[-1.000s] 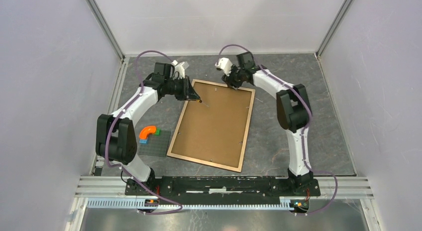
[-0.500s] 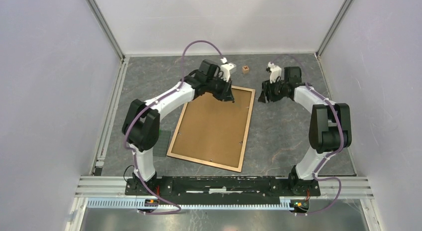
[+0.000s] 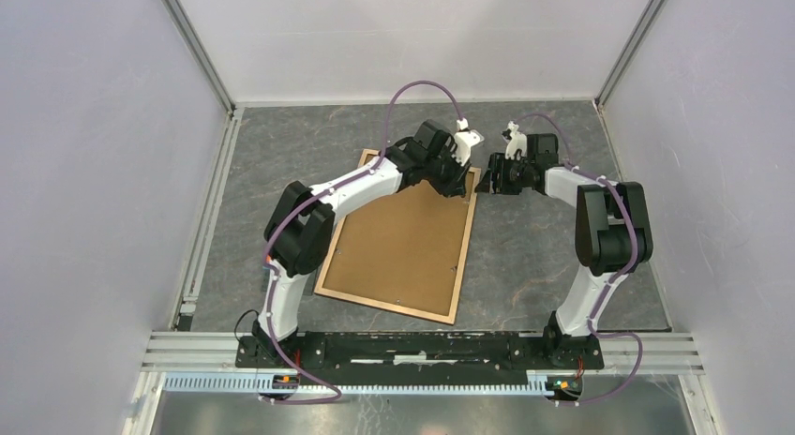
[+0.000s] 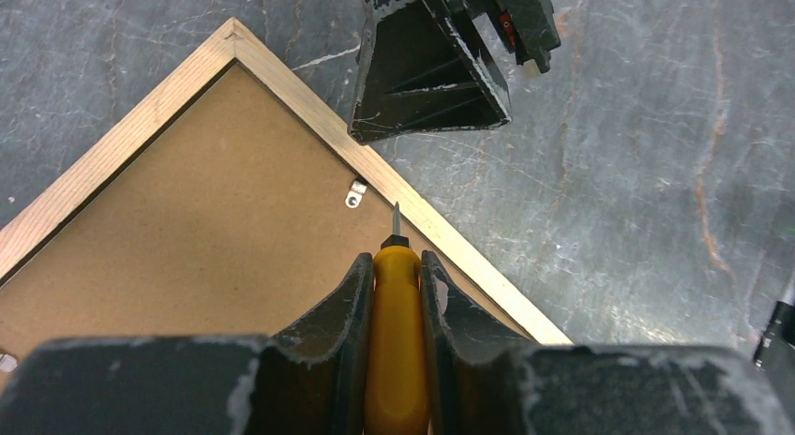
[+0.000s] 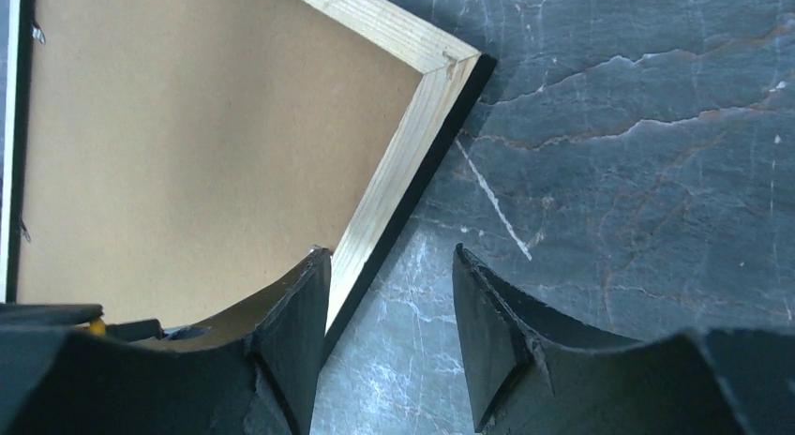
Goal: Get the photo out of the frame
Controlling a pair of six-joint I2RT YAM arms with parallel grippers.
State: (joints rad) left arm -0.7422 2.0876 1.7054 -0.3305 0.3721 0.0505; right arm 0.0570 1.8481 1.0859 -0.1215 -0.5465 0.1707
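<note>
the worktop (image 3: 562,247) is a dark grey, marble-veined slab. on it the frame (image 3: 398,243) lies face down and skewed, showing a flat brown fibreboard back edged in pale raw wood, with a thin black border just visible at its far right corner. the right tool (image 5: 389,255) hangs at that corner with its fingers spread wide and nothing between them but the frame's side edge, one finger over the wood, the other over bare stone. the left tool (image 4: 396,259) is clamped tight on a yellow-handled screwdriver (image 4: 396,341), whose thin metal tip points at the wood edging just beside a small silver tab (image 4: 354,193).
</note>
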